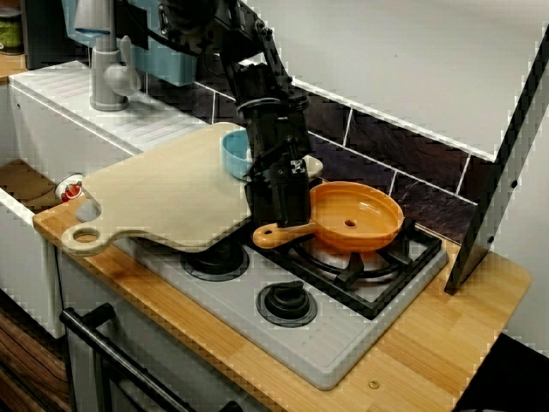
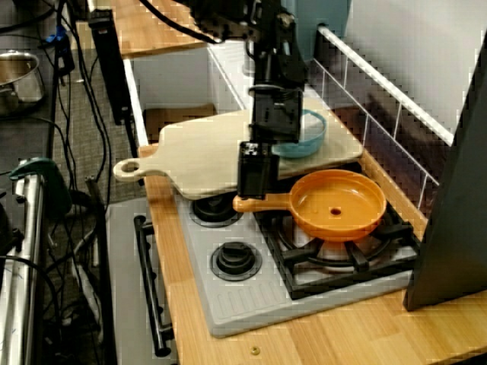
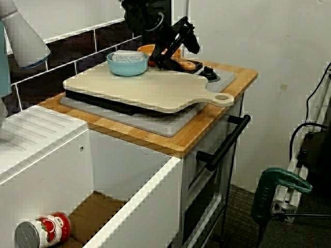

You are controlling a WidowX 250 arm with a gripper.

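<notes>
An orange pan (image 1: 356,215) (image 2: 335,201) sits on the right rear burner grate, its handle (image 1: 266,234) pointing left toward the cutting board. My black gripper (image 1: 287,221) (image 2: 253,194) points down at a slant with its fingers at the handle's middle, touching or straddling it. The fingers are open, not closed on the handle. In the view from the sink side, the gripper (image 3: 170,61) stands behind a blue bowl (image 3: 126,63), with the handle tip (image 3: 187,65) showing beside it.
A pale wooden cutting board (image 1: 171,189) (image 2: 213,148) covers the left burners and carries the blue bowl (image 1: 233,154) at its far edge. A grey stove top (image 1: 334,335) has two black knobs at the front. A faucet (image 1: 107,77) and a sink holding a can (image 3: 41,232) lie left. A black panel (image 1: 497,172) leans at right.
</notes>
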